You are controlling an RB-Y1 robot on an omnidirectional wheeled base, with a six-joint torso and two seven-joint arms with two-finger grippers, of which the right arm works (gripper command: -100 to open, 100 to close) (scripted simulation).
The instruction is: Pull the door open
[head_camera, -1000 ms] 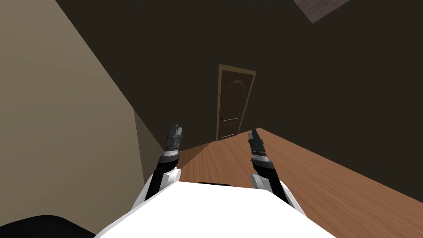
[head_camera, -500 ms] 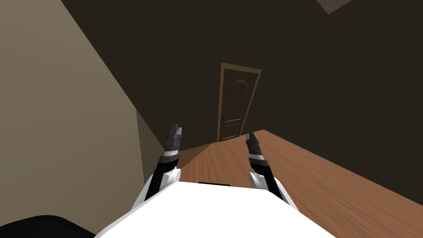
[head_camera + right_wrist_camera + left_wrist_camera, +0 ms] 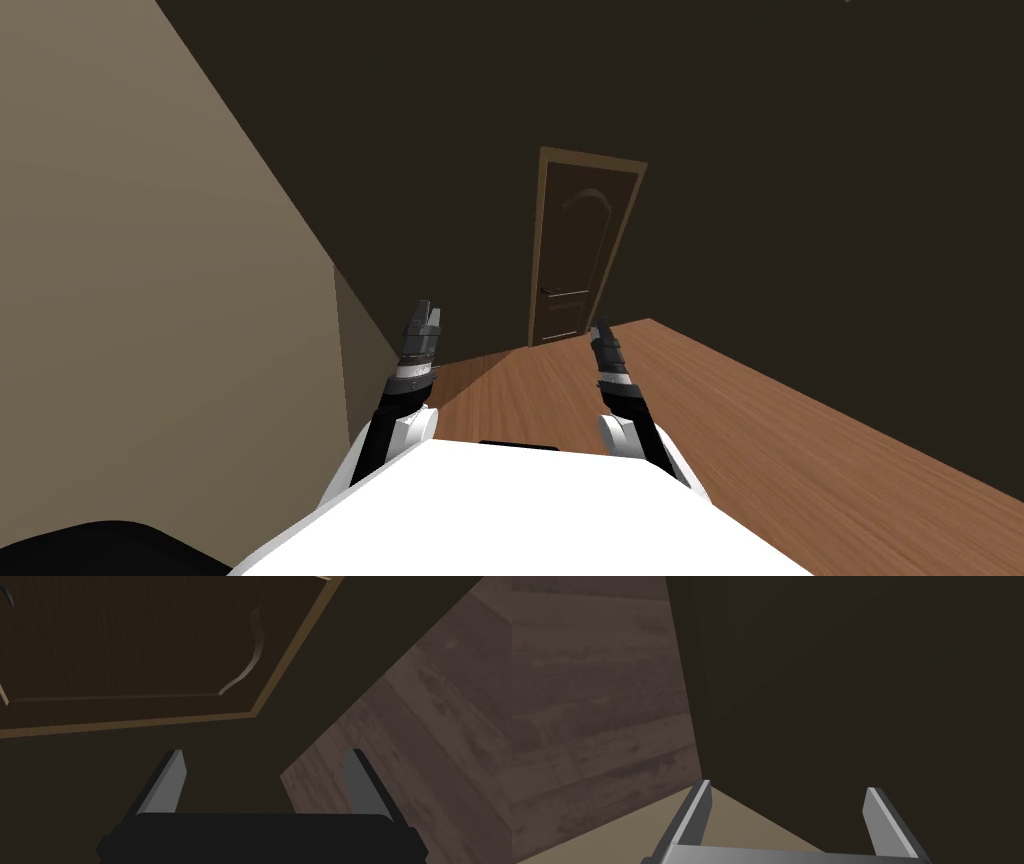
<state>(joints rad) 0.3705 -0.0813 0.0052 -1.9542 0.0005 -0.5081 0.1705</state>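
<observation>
- The right gripper [image 3: 264, 752] is standing released, gripping nothing, and is pointing at the brown door [image 3: 582, 250], which is sitting closed well beyond its fingertips.
- The left gripper [image 3: 788, 787] is also hanging released and empty, with the door lying well ahead and to its right.

Dark brown panelled door [image 3: 572, 255], lighter frame (arched top panel), shut, in dark wall
</observation>
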